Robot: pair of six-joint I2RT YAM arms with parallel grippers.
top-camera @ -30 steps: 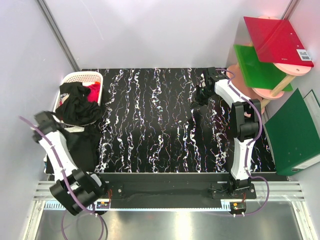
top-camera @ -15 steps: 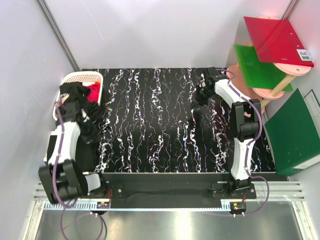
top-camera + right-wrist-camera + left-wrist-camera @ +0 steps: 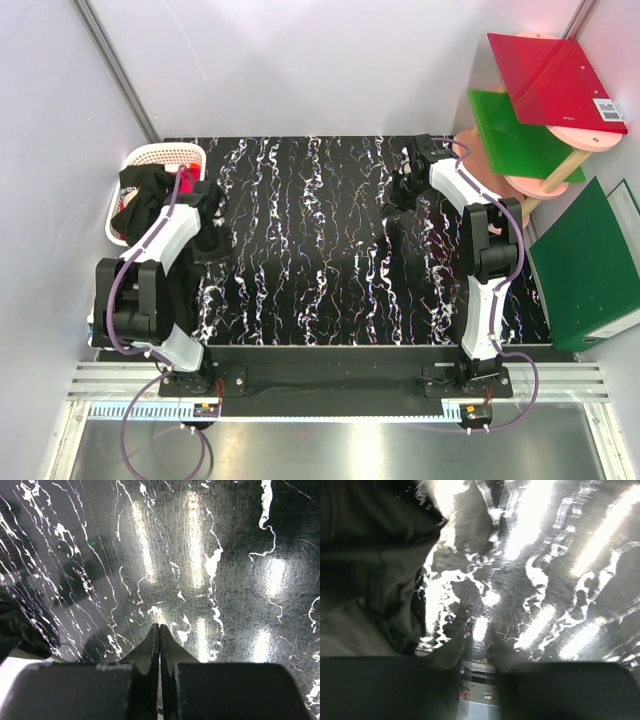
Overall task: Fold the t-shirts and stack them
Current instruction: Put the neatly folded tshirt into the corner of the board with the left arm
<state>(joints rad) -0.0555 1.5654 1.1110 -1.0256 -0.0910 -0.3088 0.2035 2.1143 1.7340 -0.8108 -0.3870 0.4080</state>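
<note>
Over the near rim of the white basket (image 3: 165, 149) spills a black t-shirt (image 3: 145, 195) — limp, light, best pinched at a bunched fold — left gripper (image 3: 479, 646) just right of the basket, fingers slightly parted; right gripper (image 3: 159, 627) closed, empty.

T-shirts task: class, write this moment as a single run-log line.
left gripper: slightly open, empty, beside black t-shirt | right gripper: shut, empty, above table | basket: holds red t-shirt

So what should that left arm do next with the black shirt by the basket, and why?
Probably shift the left arm's jaws sideways onto the black t-shirt and close. They stand slightly apart over bare table with nothing between them, and the cloth lies just beside them, spilling from the basket.
</note>
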